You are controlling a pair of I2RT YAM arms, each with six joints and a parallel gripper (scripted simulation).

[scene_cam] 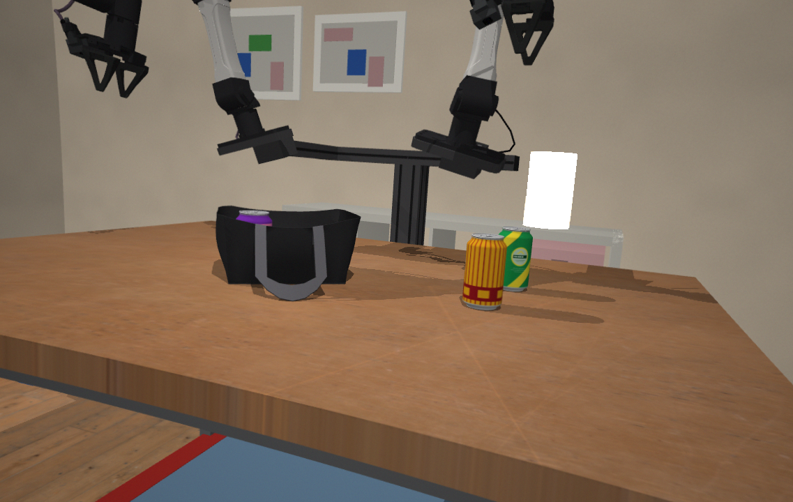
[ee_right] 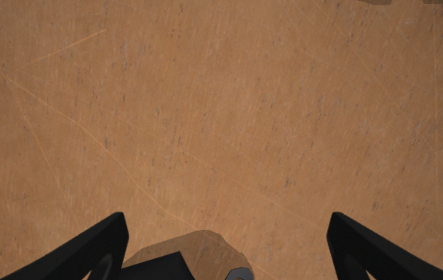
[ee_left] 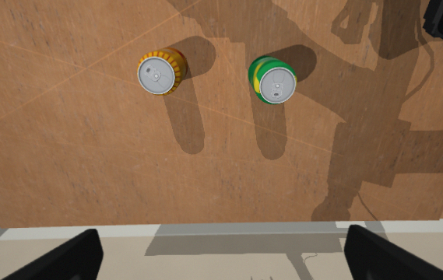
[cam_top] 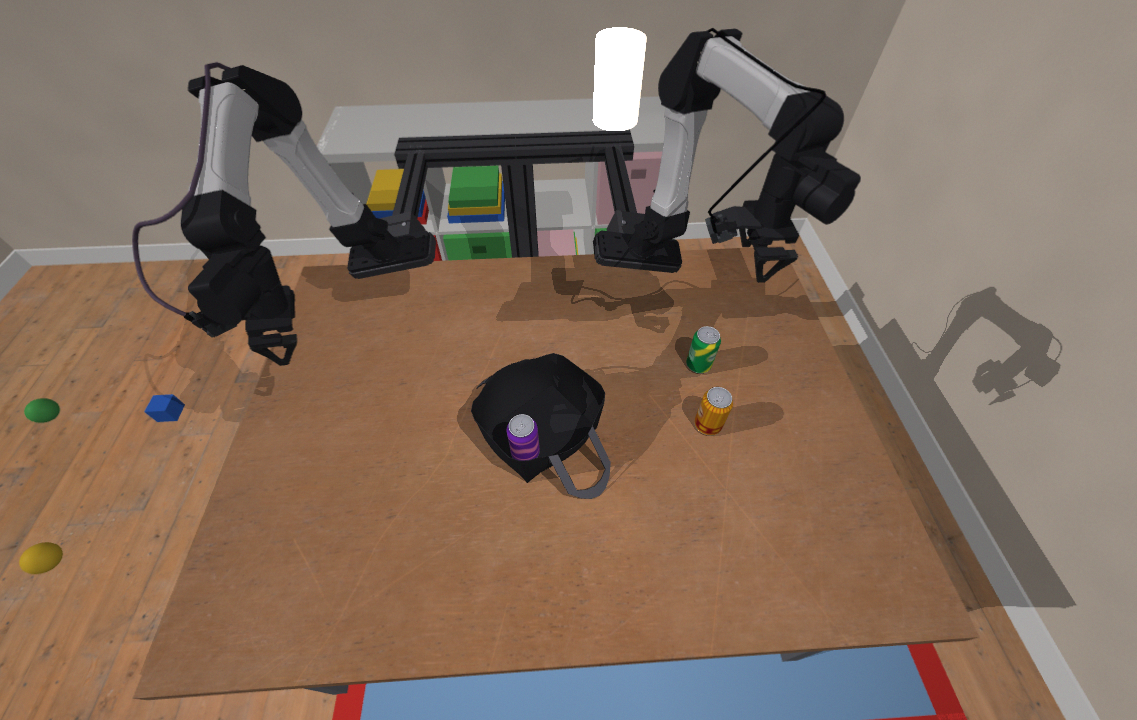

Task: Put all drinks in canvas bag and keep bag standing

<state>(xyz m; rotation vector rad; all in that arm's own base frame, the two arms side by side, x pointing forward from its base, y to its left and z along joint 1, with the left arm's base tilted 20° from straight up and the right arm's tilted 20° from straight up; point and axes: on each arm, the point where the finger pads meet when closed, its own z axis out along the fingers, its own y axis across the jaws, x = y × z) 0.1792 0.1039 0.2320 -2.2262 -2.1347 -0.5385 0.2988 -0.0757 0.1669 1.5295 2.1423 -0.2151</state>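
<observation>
Top view: black bag (cam_top: 554, 389) (scene_cam: 289, 252) (ee_right: 155, 269) standing mid-frame, purple can (cam_top: 523, 440) (scene_cam: 253, 219) inside. Left gripper (cam_top: 774, 265) (scene_cam: 529, 57) (ee_left: 224, 250) upper right, right gripper (cam_top: 280, 349) (scene_cam: 113, 93) (ee_right: 227, 233) left, both with fingers apart. Orange can (cam_top: 713, 413) (scene_cam: 483, 275) (ee_left: 157, 75) and green can (cam_top: 704, 351) (scene_cam: 516, 259) (ee_left: 275, 84) are right of centre.

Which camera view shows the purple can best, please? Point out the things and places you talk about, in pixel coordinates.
The top view: it shows the purple can's (cam_top: 523, 438) (scene_cam: 253, 219) lid and striped side inside the black bag (cam_top: 541, 390) (scene_cam: 289, 252). The exterior view shows only its upper part; neither wrist view shows it.
</observation>
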